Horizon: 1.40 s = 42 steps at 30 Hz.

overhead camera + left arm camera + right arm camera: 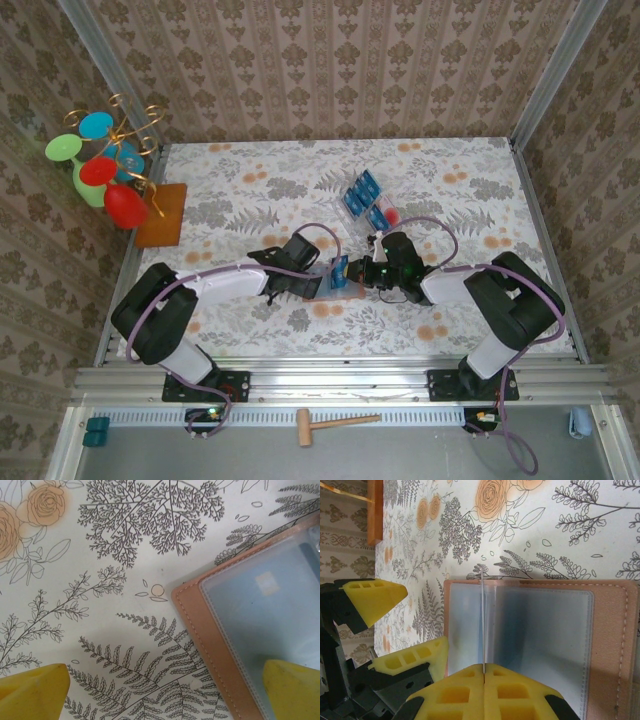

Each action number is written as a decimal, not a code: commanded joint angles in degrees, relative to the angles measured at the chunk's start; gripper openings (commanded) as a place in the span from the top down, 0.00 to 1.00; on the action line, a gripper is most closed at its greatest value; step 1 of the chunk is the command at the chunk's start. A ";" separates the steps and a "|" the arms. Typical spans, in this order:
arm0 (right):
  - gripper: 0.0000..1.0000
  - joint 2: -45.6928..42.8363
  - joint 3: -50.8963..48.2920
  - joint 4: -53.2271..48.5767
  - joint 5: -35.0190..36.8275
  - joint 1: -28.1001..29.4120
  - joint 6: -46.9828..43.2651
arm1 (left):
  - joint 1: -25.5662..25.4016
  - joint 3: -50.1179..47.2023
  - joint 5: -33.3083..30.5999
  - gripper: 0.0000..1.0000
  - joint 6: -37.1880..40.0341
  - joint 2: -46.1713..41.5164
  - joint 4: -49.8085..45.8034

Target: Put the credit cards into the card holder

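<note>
Item: card holder [610, 645], a tan leather-like cover with a stitched border, lying open and flat on the floral tablecloth [125, 555] between the two arms. Its inner leaves are clear, slightly frosted plastic sleeves with rounded corners. Right gripper [484, 680]: yellow fingers pressed together on one credit card [483, 620], a thin rigid blue rectangle. The right wrist view shows it edge-on and upright, its leading edge at the sleeves near the fold. Left gripper [160, 695]: fingers spread, one pad [292, 690] over the sleeve near the holder's corner and apparently pressing it, the other over bare cloth. Step in hand, by judgement: feeding the card into a sleeve. To do it well, bear down with the left pad so the light holder cannot skate, tilt the card flatter toward the pocket mouth, and slide slowly (the film looks pliant and may buckle if a corner catches). Other credit cards [362, 190]: blue, lying in a clear tray [392, 214] farther back on the table, well apart from the holder.
</note>
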 commanded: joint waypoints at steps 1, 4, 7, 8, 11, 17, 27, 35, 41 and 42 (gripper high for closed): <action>1.00 0.96 -0.06 2.02 -0.46 0.42 0.36 | -0.33 -0.93 -0.54 0.00 -0.91 0.19 -1.45; 1.00 1.04 -0.26 2.66 -0.64 0.42 0.36 | -0.32 -1.24 -0.71 0.00 -1.10 0.13 -1.63; 1.00 1.27 -0.56 3.41 -0.81 0.42 0.54 | -0.28 -1.50 -0.79 0.00 -1.22 0.11 -1.68; 1.00 1.29 -0.62 3.91 -0.94 0.41 0.70 | -0.26 -1.65 -0.79 0.00 -1.34 0.06 -1.70; 1.00 1.70 -0.94 5.17 -1.31 0.42 1.03 | -0.29 -1.86 -1.09 0.00 -1.46 -0.02 -1.82; 1.00 2.80 -1.02 6.60 -1.69 0.42 1.50 | -0.29 -1.76 -1.01 0.00 -1.47 0.08 -1.58; 1.00 4.36 -1.76 8.27 -1.85 0.42 1.77 | -0.33 -2.07 -0.90 0.00 -1.46 0.06 -1.53; 1.00 4.97 -2.49 9.87 -2.61 0.42 1.81 | -0.29 -2.03 -0.81 0.00 -1.55 -0.02 -1.48; 1.00 5.32 -3.27 10.84 -2.91 0.42 1.43 | -0.33 -1.95 -0.79 0.00 -1.48 -0.01 -1.48; 1.00 5.61 -3.40 11.12 -3.16 0.42 1.29 | -0.26 -1.94 -0.72 0.00 -1.54 -0.06 -1.55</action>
